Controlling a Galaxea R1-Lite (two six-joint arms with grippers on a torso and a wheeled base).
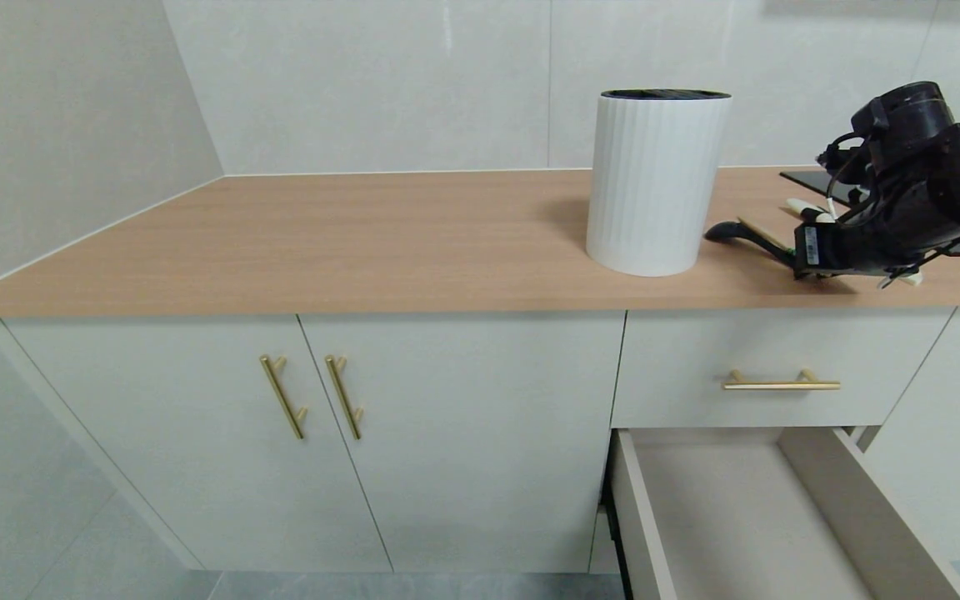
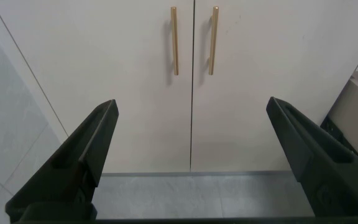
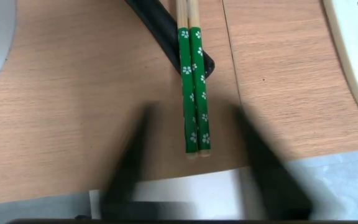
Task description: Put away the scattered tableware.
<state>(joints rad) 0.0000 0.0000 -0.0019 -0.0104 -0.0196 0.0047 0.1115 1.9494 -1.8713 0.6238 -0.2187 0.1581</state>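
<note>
Looks like the pick-up step for the green-ended chopsticks (image 3: 193,93). They're lying flat on the worktop (image 1: 363,242) across a black utensil (image 3: 166,31), at about 3 o'clock of the white ribbed holder (image 1: 655,183), and the right tool (image 3: 191,124) is down over them with its fingers spread either side of the green ends, pinching nothing. Next move imo is to close squarely on both sticks so they don't roll apart, lift, then take them to the holder or the open drawer (image 1: 638,517) at 5 o'clock. The left tool (image 2: 191,106) hangs spread and empty, facing the cupboard doors (image 2: 135,93).
</note>
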